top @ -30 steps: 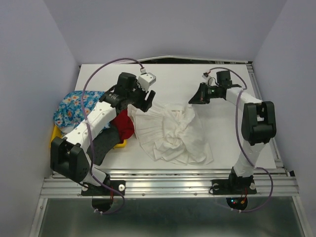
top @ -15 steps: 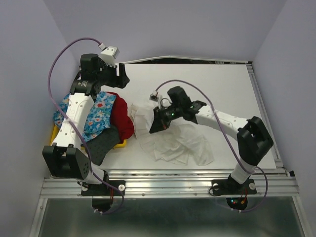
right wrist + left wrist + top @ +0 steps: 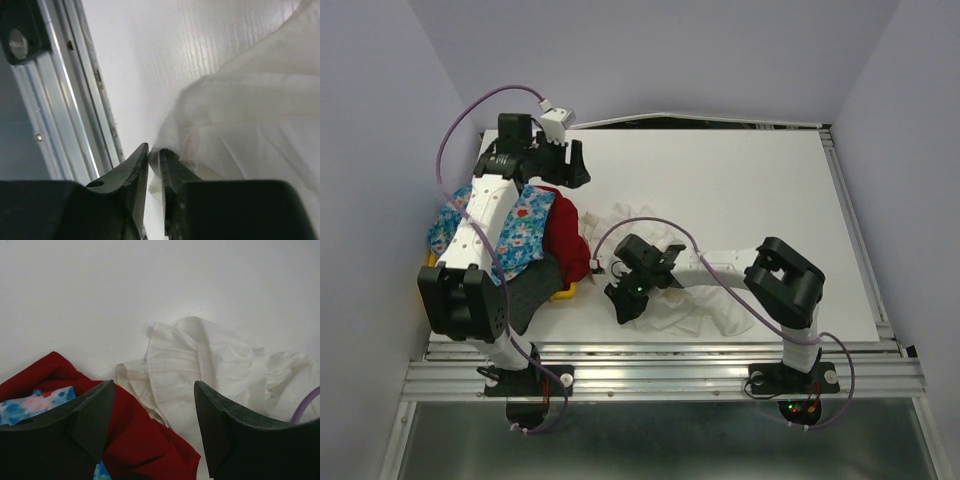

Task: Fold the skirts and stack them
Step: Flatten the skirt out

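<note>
Surface: white table (image 3: 750,170) between pale lilac walls, with a metal rail (image 3: 670,372) along its near edge.
Tray: yellow tray (image 3: 566,292) at the table's left side, almost buried; only slivers of rim show.
Tray contents: blue flowered skirt (image 3: 520,235), red skirt (image 3: 570,240) and dark grey skirt (image 3: 525,297) heaped together, spilling over the rim.
White skirt (image 3: 705,312): thin, pleated and ruffled, crumpled on the table just beside the red skirt.
Right gripper (image 3: 155,162): low near the table's front, fingers pinched together on the white skirt's edge.
Left gripper (image 3: 152,390): fingers wide apart, holding nothing, above the pile's far end.
</note>
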`<act>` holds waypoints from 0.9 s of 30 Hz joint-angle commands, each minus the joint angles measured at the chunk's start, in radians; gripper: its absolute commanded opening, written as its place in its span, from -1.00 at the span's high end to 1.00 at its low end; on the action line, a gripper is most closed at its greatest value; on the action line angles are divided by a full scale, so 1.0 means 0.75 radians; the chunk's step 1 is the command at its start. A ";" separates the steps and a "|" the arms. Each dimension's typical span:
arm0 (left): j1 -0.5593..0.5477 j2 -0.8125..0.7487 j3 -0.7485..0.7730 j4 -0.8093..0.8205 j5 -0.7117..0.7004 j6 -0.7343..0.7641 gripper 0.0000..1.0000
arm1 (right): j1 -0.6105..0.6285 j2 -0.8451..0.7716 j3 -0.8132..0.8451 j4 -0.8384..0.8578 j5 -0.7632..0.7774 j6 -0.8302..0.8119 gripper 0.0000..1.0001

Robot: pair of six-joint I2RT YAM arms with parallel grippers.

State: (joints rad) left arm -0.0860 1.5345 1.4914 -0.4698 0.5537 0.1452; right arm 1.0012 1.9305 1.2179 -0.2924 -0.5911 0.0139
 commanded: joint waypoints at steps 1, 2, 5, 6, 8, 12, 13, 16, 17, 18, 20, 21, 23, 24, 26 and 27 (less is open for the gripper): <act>-0.122 0.093 0.138 -0.151 0.011 0.197 -0.50 | 0.031 -0.097 -0.006 -0.096 0.219 -0.188 0.54; -0.165 0.110 0.181 -0.177 -0.059 0.252 -0.49 | 0.031 -0.123 -0.008 -0.119 0.256 -0.211 0.46; -0.294 0.179 0.259 -0.188 -0.125 0.269 -0.49 | 0.031 -0.336 -0.049 -0.146 0.389 -0.284 -0.15; -0.309 0.222 0.282 -0.184 -0.129 0.244 -0.49 | 0.031 -0.407 -0.079 -0.144 0.412 -0.319 -0.51; -0.319 0.273 0.357 -0.175 -0.119 0.210 -0.47 | 0.019 -0.598 -0.106 -0.136 0.459 -0.344 -0.59; -0.327 0.408 0.494 -0.188 -0.121 0.158 -0.40 | -0.215 -0.731 -0.122 -0.267 0.396 -0.326 -0.41; -0.355 0.431 0.531 -0.202 -0.123 0.162 -0.39 | -0.283 -0.761 -0.141 -0.271 0.383 -0.305 -0.37; -0.441 0.513 0.676 -0.290 -0.176 0.229 -0.32 | -0.498 -0.872 -0.204 -0.277 0.320 -0.240 -0.30; -0.480 0.523 0.695 -0.304 -0.237 0.250 -0.28 | -0.634 -0.890 -0.249 -0.275 0.304 -0.225 -0.28; -0.570 0.533 0.701 -0.318 -0.274 0.271 -0.26 | -0.704 -0.919 -0.272 -0.273 0.245 -0.189 -0.24; -0.662 0.539 0.687 -0.325 -0.404 0.322 -0.15 | -0.843 -0.929 -0.311 -0.277 0.157 -0.148 -0.19; -0.741 0.543 0.658 -0.331 -0.439 0.334 -0.11 | -0.976 -0.921 -0.347 -0.275 0.106 -0.105 -0.14; -0.805 0.545 0.609 -0.327 -0.521 0.355 -0.03 | -1.099 -0.897 -0.372 -0.277 -0.015 -0.072 -0.10; -0.852 0.547 0.597 -0.327 -0.538 0.359 -0.01 | -1.199 -0.864 -0.390 -0.277 -0.097 -0.051 -0.07; -0.893 0.552 0.560 -0.337 -0.578 0.363 0.07 | -1.255 -0.827 -0.403 -0.285 -0.157 -0.043 -0.06; -0.932 0.554 0.548 -0.343 -0.585 0.375 0.07 | -1.255 -0.811 -0.405 -0.289 -0.175 -0.041 -0.06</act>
State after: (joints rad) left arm -0.7494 1.9606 1.9373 -0.6834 0.2146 0.3832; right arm 0.0959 1.2961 0.9295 -0.4980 -0.5560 -0.0628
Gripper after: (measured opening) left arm 0.471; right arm 0.532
